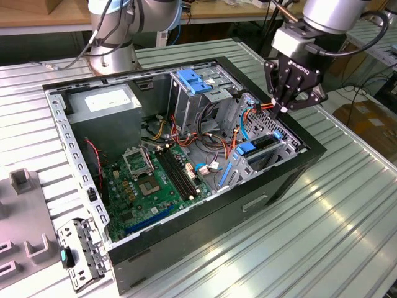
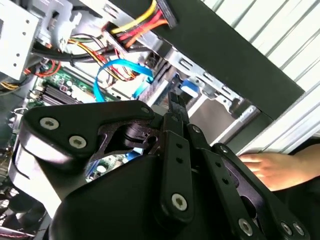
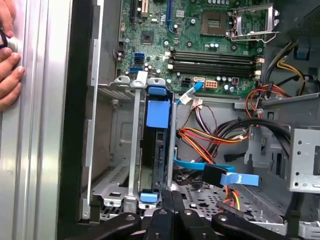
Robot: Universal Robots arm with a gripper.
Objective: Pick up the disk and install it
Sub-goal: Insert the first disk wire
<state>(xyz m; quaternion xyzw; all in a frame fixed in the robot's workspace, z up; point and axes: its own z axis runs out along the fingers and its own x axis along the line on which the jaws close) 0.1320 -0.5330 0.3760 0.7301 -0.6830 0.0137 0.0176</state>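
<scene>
1. The end effector [image 1: 280, 110] hung over the drive cage [image 3: 117, 150] at the end of the computer case [image 1: 205, 230] on the exterior view's right. Its fingers were drawn together to a narrow point with nothing visible between them.
2. The disk [image 3: 154, 155] stood on edge in a cage slot between its blue rails, so it looked at least partly installed. The fingertips were right at its near end in the first wrist view. Whether they touched it could not be told.
3. With no grip on the disk, any downward push would have relied on the narrow tip alone. Pressing off-centre, it could have slid off the rail edge into the cage's sheet metal, or tilted the disk and jammed it short of latching.
4. The blue data cable [image 3: 220, 175] and the bundle of orange, red and yellow power wires [image 3: 210, 137] lay just beside the slot. A sideways drift could have hooked a loop and dragged a connector.
5. The motherboard [image 3: 200, 30] sat beyond the cage. A finger that slipped and carried far enough that way could have struck it.
6. A person's hand [image 3: 9, 65] rested on the worktop [image 1: 347, 205] just beside the case wall. A swing outward over that wall would have brought the arm toward it.
</scene>
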